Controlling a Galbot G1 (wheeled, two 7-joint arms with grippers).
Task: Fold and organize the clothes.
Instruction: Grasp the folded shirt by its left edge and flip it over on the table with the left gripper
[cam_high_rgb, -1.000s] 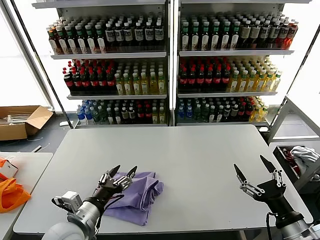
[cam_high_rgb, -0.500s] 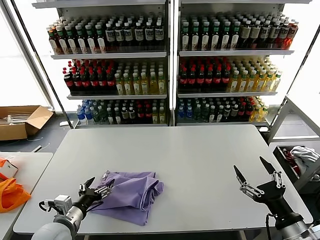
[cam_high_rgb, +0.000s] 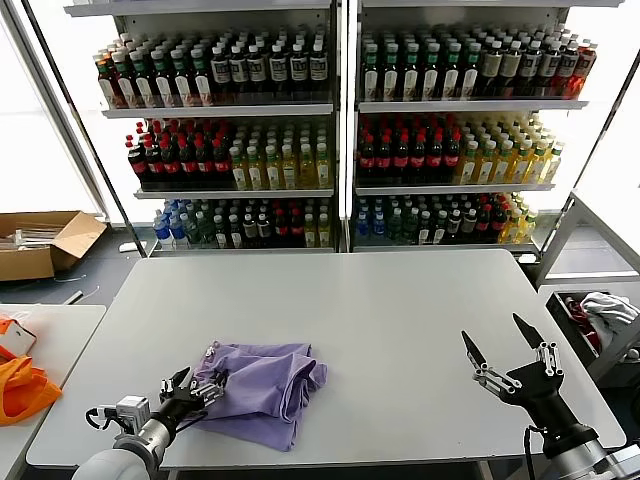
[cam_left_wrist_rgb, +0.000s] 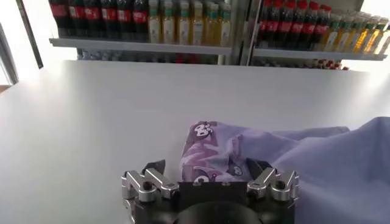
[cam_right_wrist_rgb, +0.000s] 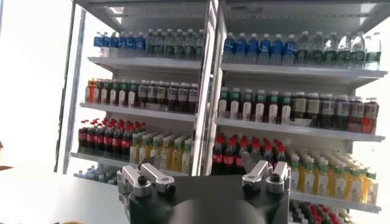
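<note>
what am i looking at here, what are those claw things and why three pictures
It is a two-armed robot, filmed by its own cameras. The wide picture comes from its head, looking down at a grey table with shelves of drink bottles behind. The other two come from cameras on its wrists. The claws are its end effectors. The left end effector is open at the edge of a crumpled purple T-shirt, the only thing on the table. The right end effector hovers open on the other side. Neither holds anything.
</note>
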